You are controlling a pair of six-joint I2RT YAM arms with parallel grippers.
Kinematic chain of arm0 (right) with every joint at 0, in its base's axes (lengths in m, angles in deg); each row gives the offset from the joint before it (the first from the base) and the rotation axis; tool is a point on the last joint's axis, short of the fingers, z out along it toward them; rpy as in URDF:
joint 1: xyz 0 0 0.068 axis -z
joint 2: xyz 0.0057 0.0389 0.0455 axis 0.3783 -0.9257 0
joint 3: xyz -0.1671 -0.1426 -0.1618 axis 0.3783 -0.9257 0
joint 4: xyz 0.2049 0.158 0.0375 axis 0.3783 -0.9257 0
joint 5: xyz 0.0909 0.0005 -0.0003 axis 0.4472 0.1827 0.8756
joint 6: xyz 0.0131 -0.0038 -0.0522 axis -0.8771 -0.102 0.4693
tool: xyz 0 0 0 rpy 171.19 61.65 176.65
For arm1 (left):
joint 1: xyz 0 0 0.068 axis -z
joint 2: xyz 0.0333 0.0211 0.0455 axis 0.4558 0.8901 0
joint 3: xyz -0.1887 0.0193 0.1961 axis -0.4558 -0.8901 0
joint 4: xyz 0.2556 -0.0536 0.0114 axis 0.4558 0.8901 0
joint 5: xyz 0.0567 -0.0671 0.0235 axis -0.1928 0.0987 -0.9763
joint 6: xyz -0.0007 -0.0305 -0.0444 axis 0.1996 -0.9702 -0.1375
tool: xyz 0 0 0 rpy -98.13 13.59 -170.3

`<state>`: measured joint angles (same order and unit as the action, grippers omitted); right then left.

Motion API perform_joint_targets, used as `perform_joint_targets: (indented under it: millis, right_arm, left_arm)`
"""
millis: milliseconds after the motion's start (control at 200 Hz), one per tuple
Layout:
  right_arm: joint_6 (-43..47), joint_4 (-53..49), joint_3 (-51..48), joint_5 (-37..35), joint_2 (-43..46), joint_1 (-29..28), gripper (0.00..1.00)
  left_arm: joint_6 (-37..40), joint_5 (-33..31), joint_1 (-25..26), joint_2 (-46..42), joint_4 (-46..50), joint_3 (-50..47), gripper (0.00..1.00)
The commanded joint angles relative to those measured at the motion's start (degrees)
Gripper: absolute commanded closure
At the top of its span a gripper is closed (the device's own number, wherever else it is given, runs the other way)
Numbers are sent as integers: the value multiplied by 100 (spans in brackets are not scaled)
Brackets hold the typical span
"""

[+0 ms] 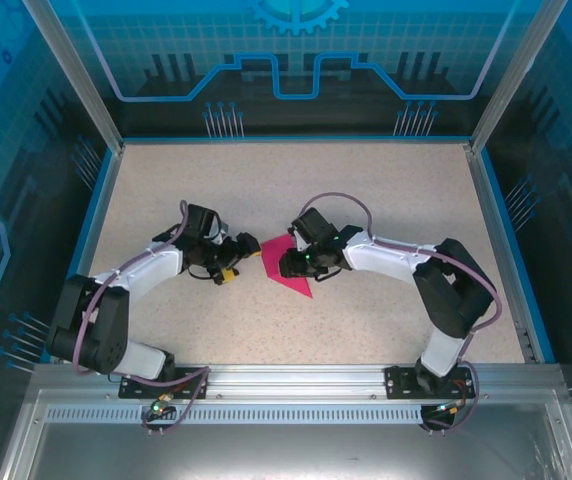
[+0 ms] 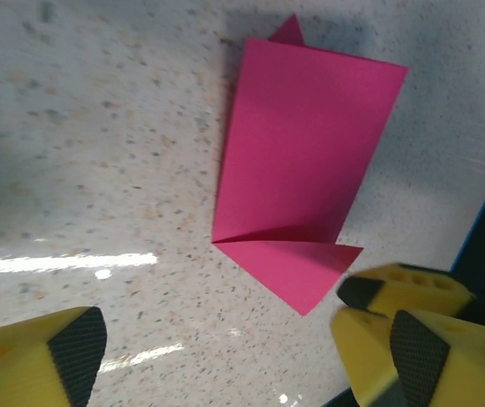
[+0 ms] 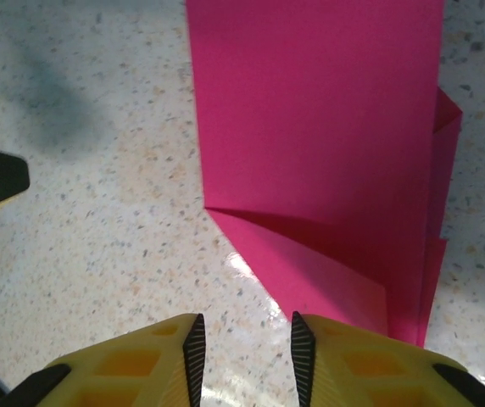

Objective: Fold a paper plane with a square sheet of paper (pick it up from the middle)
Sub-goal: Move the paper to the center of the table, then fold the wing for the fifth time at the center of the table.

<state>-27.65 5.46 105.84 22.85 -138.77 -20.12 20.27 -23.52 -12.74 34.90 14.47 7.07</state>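
Midway across the counter (image 1: 266, 190), the left claw (image 2: 244, 343) stands spread wide just left of the part-folded square sheet of paper (image 2: 302, 153), which lies flat. The right claw (image 3: 247, 352), narrowed but pinching nothing, hovers at its right side, probably to press the crease.

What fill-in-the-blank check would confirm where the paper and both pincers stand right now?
1. The folded pink sheet of paper lies on the table ___ the two pincers.
2. The left pincer stands wide ___, with the sheet lying ahead of it.
3. The right pincer, its jaws set closer together than the left's, grips ___.

Missing words: between; open; nothing.
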Motion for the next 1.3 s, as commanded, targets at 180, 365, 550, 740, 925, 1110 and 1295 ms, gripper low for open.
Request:
perform_joint_targets:
  millis: [180,365,550,740,925,1110,1295]
  right_arm:
    - [-281,456,-295,316,-409,346,67]
    - [-409,868,-650,595,-479,583,67]
    - [-587,1254,-944,944,-511,757,67]
    - [-849,1829,-1398,1411,-471,1020,67]
    - [-986,2119,-1597,1714,-525,1191,67]
    - [-968,2119,-1621,1759,-511,1239,67]
    - [-956,2112,-1650,1773,-468,1272,67]
  left_arm:
    - [-627,623,418,616,-833,-29,25]
    - [-785,713,562,920,-1054,20,34]
    - [-856,697,662,1142,-1098,78,41]
    - [-869,659,759,1399,-1111,232,51]
    - [-857,602,804,1634,-1106,415,57]
    - [-850,580,811,1843,-1133,541,61]
    - [-816,589,805,1961,-1123,612,61]
